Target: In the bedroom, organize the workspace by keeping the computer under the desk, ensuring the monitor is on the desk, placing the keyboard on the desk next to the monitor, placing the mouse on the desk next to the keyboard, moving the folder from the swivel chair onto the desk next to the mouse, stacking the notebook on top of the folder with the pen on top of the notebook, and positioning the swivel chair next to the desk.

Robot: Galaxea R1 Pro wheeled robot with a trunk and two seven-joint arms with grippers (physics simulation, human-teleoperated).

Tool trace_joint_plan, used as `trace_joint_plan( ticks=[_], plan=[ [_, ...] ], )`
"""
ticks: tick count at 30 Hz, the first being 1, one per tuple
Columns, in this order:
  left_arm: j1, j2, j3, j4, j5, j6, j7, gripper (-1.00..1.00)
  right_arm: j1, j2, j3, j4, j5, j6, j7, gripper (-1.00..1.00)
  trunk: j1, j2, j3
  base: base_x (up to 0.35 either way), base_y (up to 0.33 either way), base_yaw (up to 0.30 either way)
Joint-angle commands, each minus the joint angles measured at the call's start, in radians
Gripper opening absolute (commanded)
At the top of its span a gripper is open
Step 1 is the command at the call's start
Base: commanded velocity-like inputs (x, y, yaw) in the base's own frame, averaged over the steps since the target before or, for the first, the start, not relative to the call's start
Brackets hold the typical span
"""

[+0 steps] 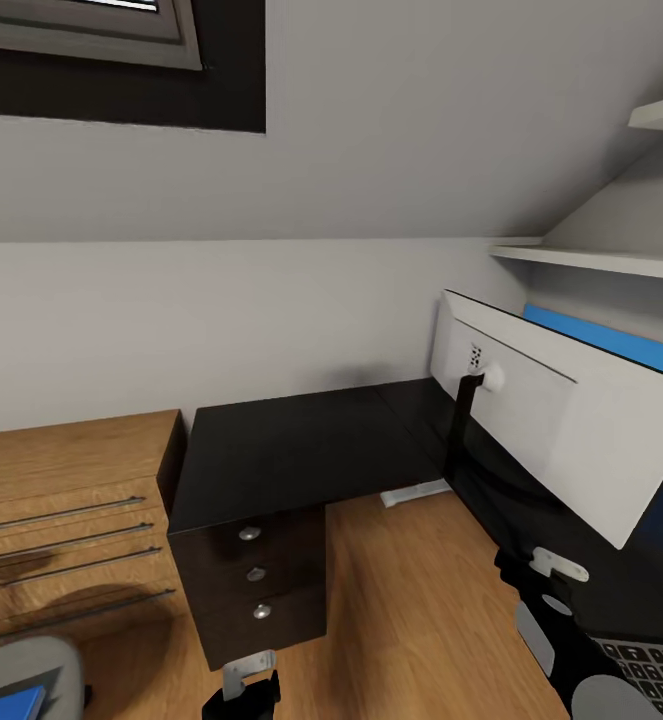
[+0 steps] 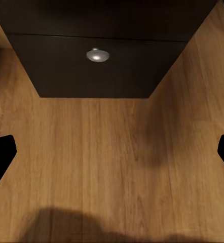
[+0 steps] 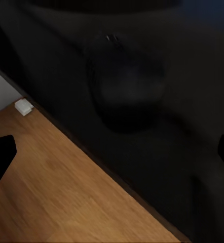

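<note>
The desk (image 1: 301, 450) has a glossy black top and a three-drawer unit (image 1: 258, 575). On its right wing stands the monitor (image 1: 561, 430), its white back towards me. The keyboard (image 1: 656, 672) lies at the lower right corner. A black mouse (image 3: 124, 81) rests on the dark desk top near its edge, and my right gripper (image 3: 112, 157) hovers over it, open and empty. Low over the wood floor in front of the drawer unit (image 2: 98, 54), my left gripper (image 2: 112, 157) is open too. The swivel chair (image 1: 21, 665) peeks in at the lower left, with the blue folder (image 1: 6, 705) on its seat.
A low light-wood cabinet (image 1: 61, 520) stands against the wall left of the desk. White shelves (image 1: 591, 260) hang above the monitor, and a blue panel (image 1: 611, 340) backs the desk. The sloped ceiling comes down low. Wood floor (image 1: 411, 610) lies between the desk wings.
</note>
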Motion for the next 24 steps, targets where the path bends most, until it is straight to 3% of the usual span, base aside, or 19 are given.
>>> trace_joint_plan(
  ticks=[1, 24],
  plan=[
    [-0.001, 0.001, -0.007, 0.0, 0.011, -0.007, 0.007, 1.0, -0.001, -0.001, -0.002, 0.001, -0.011, -0.005, -0.001, 1.0, 0.0, -0.001, -0.001, 0.118, 0.0, 0.0],
    [-0.001, 0.001, -0.007, 0.0, 0.01, -0.007, 0.007, 1.0, -0.002, -0.01, -0.017, 0.003, -0.011, -0.005, -0.002, 1.0, 0.0, -0.001, -0.001, 0.019, 0.0, 0.0]
  ],
)
